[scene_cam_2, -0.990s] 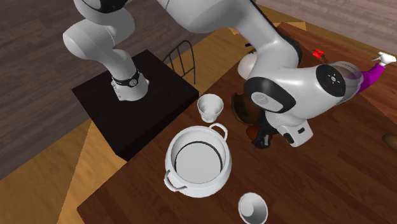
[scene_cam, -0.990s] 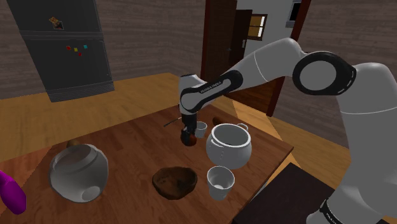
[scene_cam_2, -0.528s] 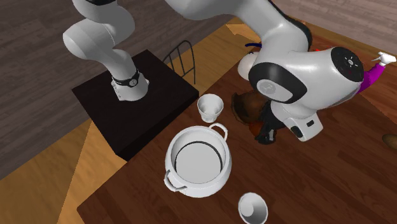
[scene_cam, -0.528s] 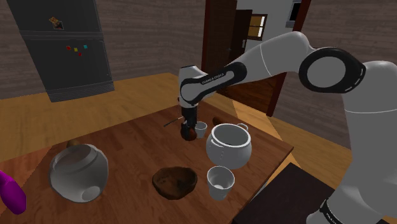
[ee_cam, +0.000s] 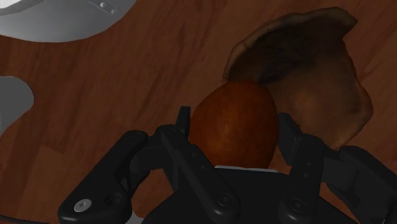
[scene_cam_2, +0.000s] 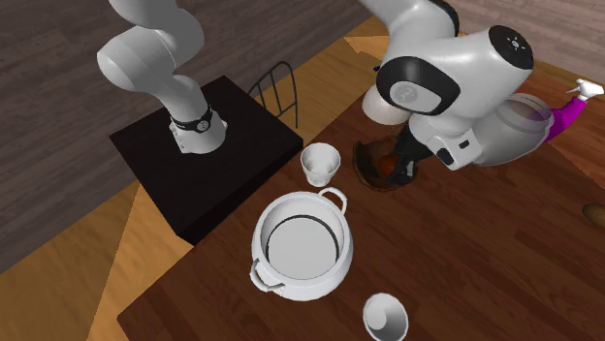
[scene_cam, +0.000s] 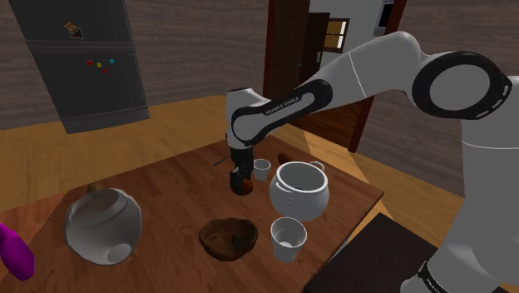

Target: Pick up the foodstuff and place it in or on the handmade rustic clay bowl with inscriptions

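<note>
A reddish-brown, egg-shaped foodstuff point(ee_cam: 234, 124) is clasped between my two black fingers point(ee_cam: 183, 127). In the shoulder view my gripper point(scene_cam: 241, 178) hangs above the table with the foodstuff point(scene_cam: 242, 184) at its tip, past the rough brown clay bowl point(scene_cam: 229, 237). The second exterior view puts the gripper point(scene_cam_2: 399, 170) close over the bowl point(scene_cam_2: 370, 163), at its far rim. Through the wrist camera the bowl point(ee_cam: 312, 83) lies on the table just beyond the foodstuff and to one side.
A white two-handled pot point(scene_cam: 299, 190), a white cup point(scene_cam: 288, 237) and a smaller cup point(scene_cam: 262, 169) crowd the wooden table point(scene_cam: 166, 183) near the gripper. A big round white vessel point(scene_cam: 102, 225) and a purple object point(scene_cam: 12, 254) sit at the shoulder view's left. The black stand point(scene_cam_2: 204, 155) borders the table.
The arm has risen and carried the foodstuff toward the clay bowl; in the second exterior view the gripper moved up and left from bare table to the bowl's edge.
</note>
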Tool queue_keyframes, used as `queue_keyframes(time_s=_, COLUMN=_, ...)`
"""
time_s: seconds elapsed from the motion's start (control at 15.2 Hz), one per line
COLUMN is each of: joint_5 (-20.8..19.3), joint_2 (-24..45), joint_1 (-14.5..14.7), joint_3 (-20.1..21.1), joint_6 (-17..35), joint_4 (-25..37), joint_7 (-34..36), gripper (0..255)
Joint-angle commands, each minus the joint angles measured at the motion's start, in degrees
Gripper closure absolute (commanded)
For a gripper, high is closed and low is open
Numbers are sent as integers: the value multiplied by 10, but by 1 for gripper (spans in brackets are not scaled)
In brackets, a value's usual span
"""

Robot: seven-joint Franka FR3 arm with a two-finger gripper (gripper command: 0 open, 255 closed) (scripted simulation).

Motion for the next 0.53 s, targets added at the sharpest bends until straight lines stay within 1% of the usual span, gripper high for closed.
queue_keyframes(time_s=0.0, joint_5=2, joint_2=-14, joint_1=15, joint_3=8, joint_6=10, joint_4=-22, joint_7=23, gripper=255)
queue_keyframes(time_s=0.46, joint_5=8, joint_2=-44, joint_1=66, joint_3=38, joint_6=31, joint_4=-68, joint_7=102, gripper=255)
